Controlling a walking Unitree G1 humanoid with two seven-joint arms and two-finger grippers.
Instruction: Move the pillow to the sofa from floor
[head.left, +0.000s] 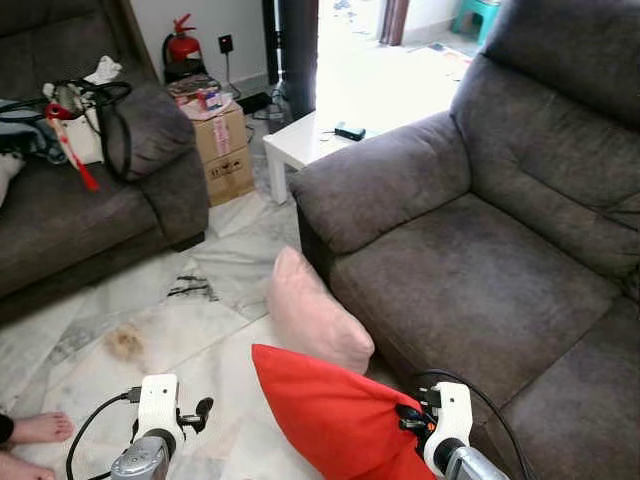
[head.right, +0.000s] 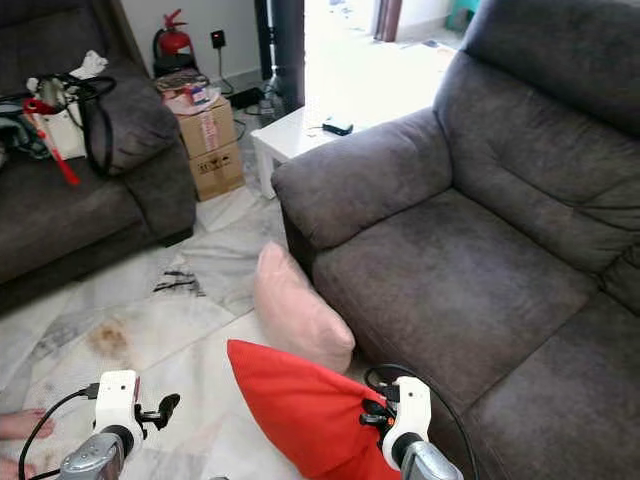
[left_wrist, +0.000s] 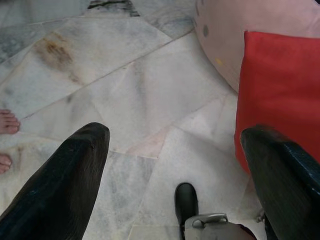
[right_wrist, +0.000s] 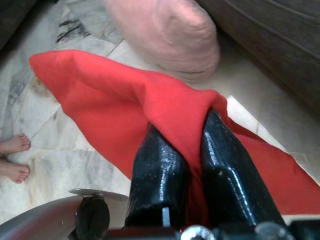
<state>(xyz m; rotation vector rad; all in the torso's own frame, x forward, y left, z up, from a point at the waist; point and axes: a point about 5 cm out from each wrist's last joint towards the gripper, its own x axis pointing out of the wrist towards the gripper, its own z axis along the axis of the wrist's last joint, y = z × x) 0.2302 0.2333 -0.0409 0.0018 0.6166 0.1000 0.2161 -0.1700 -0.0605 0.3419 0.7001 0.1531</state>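
At the far left a dark grey couch (head.left: 70, 215) holds bags and clutter (head.left: 60, 115). A person's bare feet (head.left: 35, 432) rest on the pale marble floor (head.left: 150, 320) at the lower left edge. Behind the couch's arm stand a red fire extinguisher (head.left: 182, 45) and stacked cardboard boxes (head.left: 222, 145), then a low white worktop (head.left: 300, 140) carrying a small dark object.

The left tool (left_wrist: 175, 165) hangs low over bare floor, its two black fingers spread wide apart with nothing between them.

Toward the middle, a pink pillow (head.left: 315, 310) leans upright on the floor against the front of the large grey sofa (head.left: 480, 260). Just in front of it, a red pillow (head.left: 335, 415) is lifted off the floor, one corner pointing left, touching or nearly touching the pink one.

The right tool (right_wrist: 192, 165) pinches a bunched fold of the red pillow's edge between its fingers, beside the sofa's front. The sofa's wide seat fills the right side.
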